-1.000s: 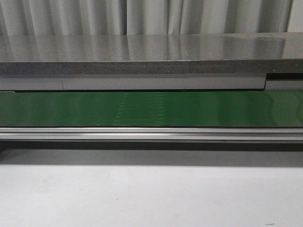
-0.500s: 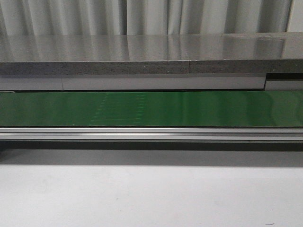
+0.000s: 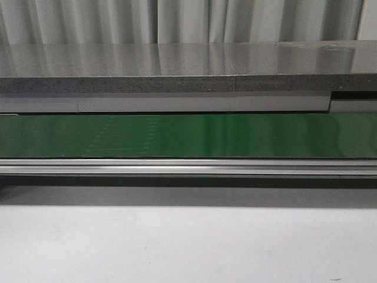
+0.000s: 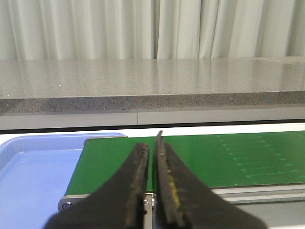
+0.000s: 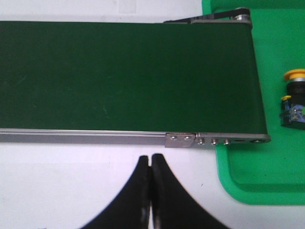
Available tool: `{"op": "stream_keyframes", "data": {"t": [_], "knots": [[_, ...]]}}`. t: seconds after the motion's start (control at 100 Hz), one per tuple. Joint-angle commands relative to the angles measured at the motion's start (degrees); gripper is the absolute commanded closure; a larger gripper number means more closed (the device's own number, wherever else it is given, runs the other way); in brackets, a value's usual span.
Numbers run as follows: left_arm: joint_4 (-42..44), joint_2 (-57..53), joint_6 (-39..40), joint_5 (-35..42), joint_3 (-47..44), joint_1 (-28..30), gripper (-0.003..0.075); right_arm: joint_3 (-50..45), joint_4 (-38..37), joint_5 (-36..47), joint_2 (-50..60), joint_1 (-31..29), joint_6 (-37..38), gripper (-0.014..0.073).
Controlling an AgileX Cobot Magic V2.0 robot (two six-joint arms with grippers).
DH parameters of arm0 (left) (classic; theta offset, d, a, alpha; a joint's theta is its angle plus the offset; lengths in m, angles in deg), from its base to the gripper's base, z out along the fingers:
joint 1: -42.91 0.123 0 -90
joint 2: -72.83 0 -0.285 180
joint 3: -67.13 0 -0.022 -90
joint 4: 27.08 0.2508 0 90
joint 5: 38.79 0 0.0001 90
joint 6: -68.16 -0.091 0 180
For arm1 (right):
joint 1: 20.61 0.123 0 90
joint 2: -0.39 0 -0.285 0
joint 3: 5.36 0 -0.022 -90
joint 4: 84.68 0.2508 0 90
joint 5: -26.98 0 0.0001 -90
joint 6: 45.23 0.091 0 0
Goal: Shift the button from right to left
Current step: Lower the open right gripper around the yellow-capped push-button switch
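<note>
My right gripper (image 5: pixel 151 164) hangs above the white table (image 5: pixel 71 181), its two black fingers pressed together and holding nothing, just short of the near rail of the green conveyor belt (image 5: pixel 124 76). The button (image 5: pixel 293 98) lies on its side in the green tray (image 5: pixel 248 176) at the belt's end, close to the belt roller and well in from the tray's near edge, its orange-yellow cap pointing away from me and its black body nearer. Only the right wrist view shows it; the front view shows no button and no arm.

My left gripper (image 4: pixel 151 191) is likewise closed to a thin slit, empty, facing the other end of the belt, where a blue tray (image 4: pixel 33 176) sits beside the roller.

I judge the button a light, rigid piece of moulded plastic (nothing that should crush under a firm pinch). The round cap looks smooth and would likely roll out of the fingers, and it may depress, so I would take hold across the flat sides of the boxy black body, fingers opened first. Lying tipped, it may skid on the tray floor if one pad touches before the other.
</note>
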Motion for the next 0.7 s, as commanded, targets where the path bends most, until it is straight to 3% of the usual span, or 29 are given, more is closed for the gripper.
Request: {"op": "stream_keyframes", "data": {"t": [0.0,0.22,0.32,0.51,0.58,0.69], "knots": [[-0.13,-2.13,0.57,4.48,-2.35,-0.52,0.0715,2.05,0.30,2.59,-0.75,-0.06,0.11,0.0661],[-0.13,-2.13,0.57,4.48,-2.35,-0.52,0.0715,2.05,0.30,1.13,-1.38,-0.06,0.06,0.0625],[-0.13,-2.13,0.57,4.48,-2.35,-0.52,0.0715,2.05,0.30,0.87,-1.38,-0.06,0.06,0.0506],[-0.13,-2.13,0.57,4.48,-2.35,-0.52,0.0715,2.05,0.42,0.93,-1.38,-0.06,0.06,0.0160],[-0.13,-2.13,0.57,4.48,-2.35,-0.52,0.0715,2.05,1.01,0.80,-1.38,-0.06,0.06,0.0103],[-0.13,-2.13,0.57,4.48,-2.35,-0.52,0.0715,2.05,1.82,0.76,-1.38,-0.06,0.06,0.0097]]}}
